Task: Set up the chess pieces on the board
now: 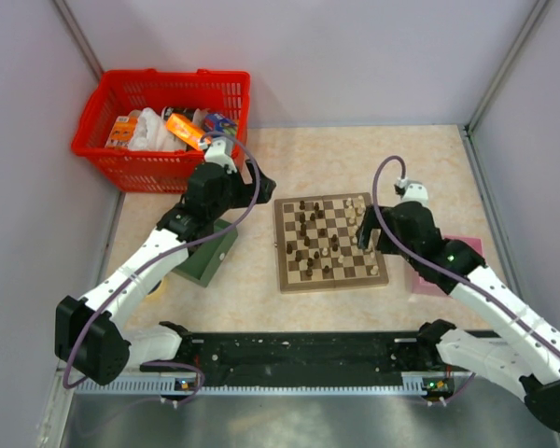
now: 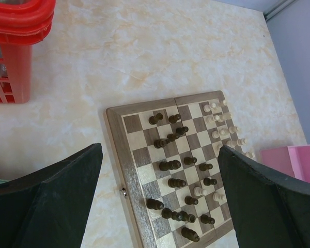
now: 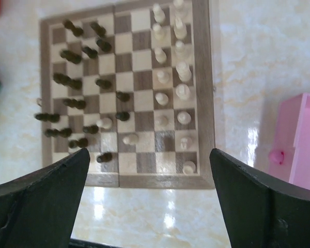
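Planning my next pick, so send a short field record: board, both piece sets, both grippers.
board: square wooden chessboard, flat on the table
dark set: dark brown wooden figures, scattered over its left half
pale set: cream wooden figures, mostly right columns, a few strayed mid-board
left gripper: open, empty, by board's far-left corner
right gripper: open, empty, over board's right side

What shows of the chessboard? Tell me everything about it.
The chessboard is a square wooden board with dark brown and cream checks inside a tan border. A seam across its middle and a small metal latch on one edge suggest it folds. It lies flat and open on the beige marbled table between the two arms. Dark pieces crowd its left half, pale pieces its right, with two pale ones strayed toward the dark side.
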Available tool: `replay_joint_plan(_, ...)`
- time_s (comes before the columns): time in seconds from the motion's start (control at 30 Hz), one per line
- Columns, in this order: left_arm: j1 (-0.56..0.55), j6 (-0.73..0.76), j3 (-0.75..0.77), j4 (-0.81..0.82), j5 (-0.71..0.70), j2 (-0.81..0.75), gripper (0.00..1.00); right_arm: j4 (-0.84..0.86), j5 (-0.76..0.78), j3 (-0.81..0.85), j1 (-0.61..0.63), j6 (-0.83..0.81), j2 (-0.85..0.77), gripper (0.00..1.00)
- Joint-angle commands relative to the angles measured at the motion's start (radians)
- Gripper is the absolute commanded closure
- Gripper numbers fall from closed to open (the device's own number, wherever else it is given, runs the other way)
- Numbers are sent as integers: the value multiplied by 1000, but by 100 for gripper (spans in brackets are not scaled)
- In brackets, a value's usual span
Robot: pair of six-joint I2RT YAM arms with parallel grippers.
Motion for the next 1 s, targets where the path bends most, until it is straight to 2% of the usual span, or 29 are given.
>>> replay_joint_plan(0.0, 7, 10, 17, 56, 17, -6, 1, 150, 8, 8, -11, 3, -67, 1)
replay_joint_plan(0.17, 8, 6, 83, 46, 17, 10, 1, 142, -27, 77, -13, -8, 15, 1)
replay_joint_plan(0.2, 10, 4, 108, 50, 57, 24, 1, 141, -33, 93, -13, -10, 38, 1)
replay_joint_plan(0.27, 8, 21, 170, 31, 68, 56, 1, 150, -115, 136, -13, -36, 72, 1)
replay_joint_plan(0.37, 8, 43, 305, -63, 34, 109, 1, 208, -208, 149, -13, -52, 92, 1)
replay_joint_plan(0.47, 13, 35, 359, -123, -41, 124, 1, 286, -222, 109, -13, -28, 83, 1)
replay_joint_plan(0.57, 16, 30, 315, -119, -52, 97, 1, 265, -228, 132, -15, -40, 113, 1)
replay_joint_plan(0.67, 16, 9, 183, -18, -1, 29, 1, 204, -220, 163, -13, -66, 170, 3)
replay_joint_plan(0.77, 15, -9, 71, 88, 54, -14, 1, 162, -255, 173, -11, -74, 228, 11)
replay_joint_plan(0.83, 15, -19, 73, 89, 42, -11, 1, 154, -280, 170, -7, -86, 259, 17)
replay_joint_plan(0.97, 15, -23, 93, 135, 146, 13, 1, 124, -217, 178, 25, -85, 327, 24)
